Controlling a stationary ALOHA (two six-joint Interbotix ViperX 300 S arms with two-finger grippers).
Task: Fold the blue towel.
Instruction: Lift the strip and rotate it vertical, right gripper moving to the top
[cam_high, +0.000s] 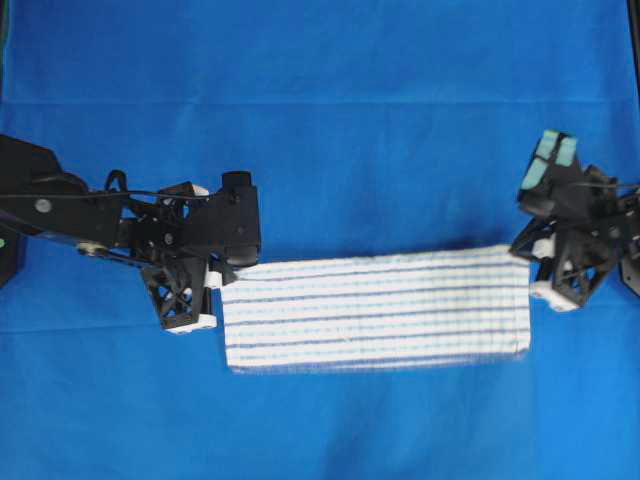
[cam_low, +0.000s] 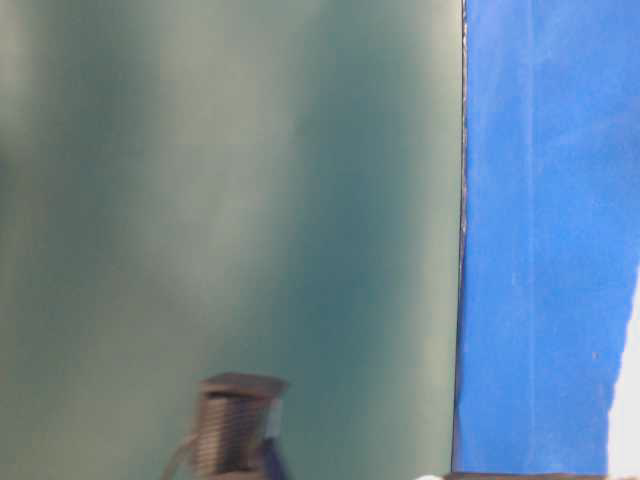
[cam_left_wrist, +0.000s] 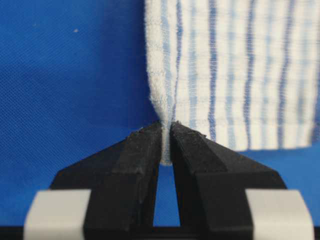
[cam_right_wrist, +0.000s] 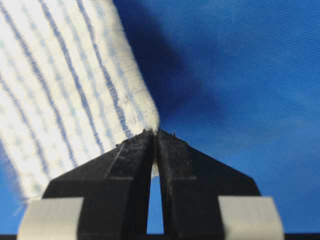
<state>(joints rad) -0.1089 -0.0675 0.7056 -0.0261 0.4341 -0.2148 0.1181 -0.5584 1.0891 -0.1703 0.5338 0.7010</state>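
The blue towel, white with thin blue stripes, lies as a long rectangle across the middle of the overhead view. My left gripper is at the towel's far left corner. In the left wrist view the left gripper is shut on a pinched bit of the towel. My right gripper is at the far right corner. In the right wrist view the right gripper is shut on that corner of the towel, and cloth shows between its fingers.
A large bright-blue cloth covers the whole surface under the towel. The table-level view shows only a blurred green wall, a strip of that blue cloth and a dark threaded cylinder low down.
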